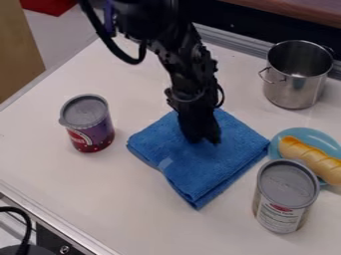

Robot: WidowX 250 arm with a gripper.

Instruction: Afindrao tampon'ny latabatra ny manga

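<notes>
Blue cloth (200,174) is lying folded on the desk (67,184) between the purple-red can (96,130) and blue plate (318,139), and we are seeing the tool (203,140) hanging low over it, probably for gripping and shifting it, while being unable to tell whether it is wide, narrow or holding fabric.

So there's a purple-and-red can (93,132) over on the left, a shiny metal pot (291,92) far right, then a light-blue plate (307,132) with some bread (314,160) on it, plus a grey-topped tin (281,201) near right.
</notes>
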